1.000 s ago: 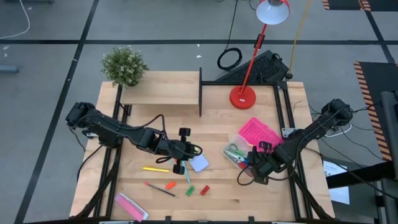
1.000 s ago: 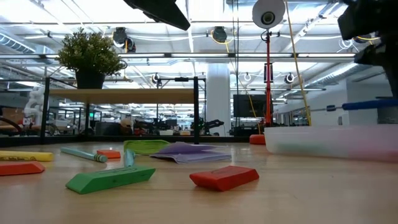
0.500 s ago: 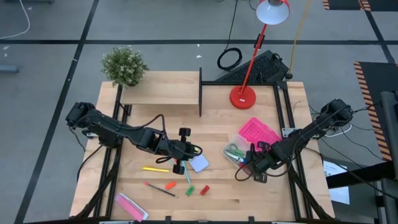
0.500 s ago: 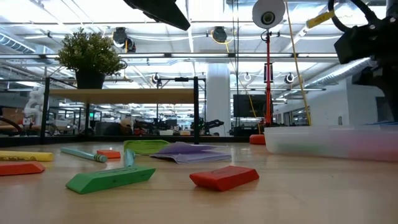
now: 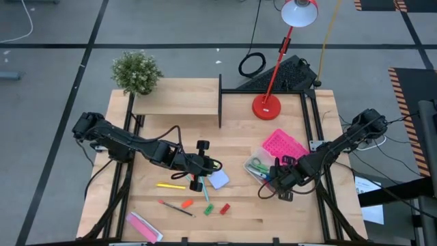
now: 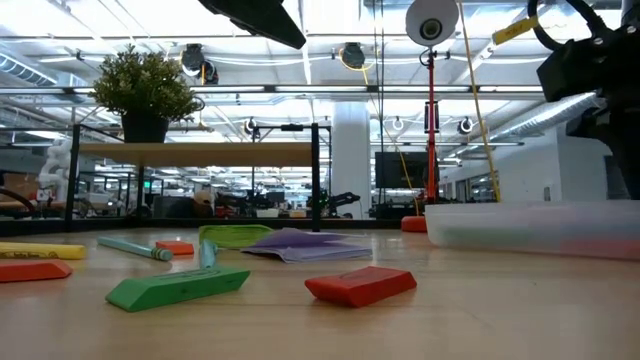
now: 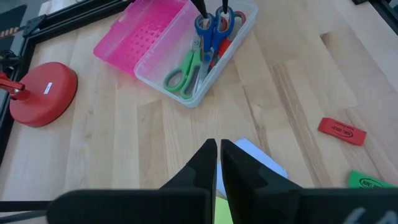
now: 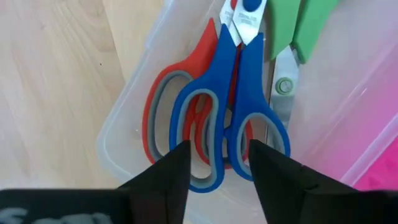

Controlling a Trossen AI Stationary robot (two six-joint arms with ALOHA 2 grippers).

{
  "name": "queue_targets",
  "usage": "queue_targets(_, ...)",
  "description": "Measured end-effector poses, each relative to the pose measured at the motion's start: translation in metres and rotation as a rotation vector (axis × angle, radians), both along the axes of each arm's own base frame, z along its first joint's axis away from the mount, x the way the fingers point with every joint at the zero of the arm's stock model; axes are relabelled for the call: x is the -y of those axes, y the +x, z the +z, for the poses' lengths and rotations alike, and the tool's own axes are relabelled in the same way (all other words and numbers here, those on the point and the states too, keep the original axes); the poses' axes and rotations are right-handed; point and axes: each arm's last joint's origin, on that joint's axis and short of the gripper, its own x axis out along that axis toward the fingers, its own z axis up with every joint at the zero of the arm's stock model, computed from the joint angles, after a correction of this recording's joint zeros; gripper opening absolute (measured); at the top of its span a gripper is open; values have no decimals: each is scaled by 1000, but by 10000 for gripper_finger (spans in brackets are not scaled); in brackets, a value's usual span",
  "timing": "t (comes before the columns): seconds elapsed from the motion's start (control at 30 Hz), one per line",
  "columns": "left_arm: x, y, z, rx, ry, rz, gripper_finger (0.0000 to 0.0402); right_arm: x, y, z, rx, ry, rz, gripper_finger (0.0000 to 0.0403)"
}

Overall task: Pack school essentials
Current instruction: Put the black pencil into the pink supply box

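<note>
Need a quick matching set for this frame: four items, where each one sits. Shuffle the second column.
Items:
1. blue-handled scissors
2. red block
3. pink-and-white packet
4. right tool

Places:
a. lying on bare wood beside the green block
b. open above the clear box
c. near the table's front-left corner
d. inside the clear box, on the red-handled scissors

Pairs: 1-d, 2-a, 3-c, 4-b

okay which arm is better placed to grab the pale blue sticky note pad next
Left. The left gripper hangs well above the pale-blue sticky-note pad, its fingers closed. The right gripper is open over the clear box, above the blue scissors.
</note>
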Motion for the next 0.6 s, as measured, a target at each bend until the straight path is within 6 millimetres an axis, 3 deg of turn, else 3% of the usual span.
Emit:
queue_targets(0.13,0,0,0,0,0,0,26,0,1,12,100,-11,-69,165)
queue_targets(0.27,0,0,0,1,0,0,26,-10,5,28,379,-67,-111,163)
queue_targets(0.47,1,0,0,2,-44,37,26,-22,17,41,695,-229,-48,163)
queue_targets(0.6,6,-2,0,-1,-80,52,26,-24,30,46,817,-302,-29,169)
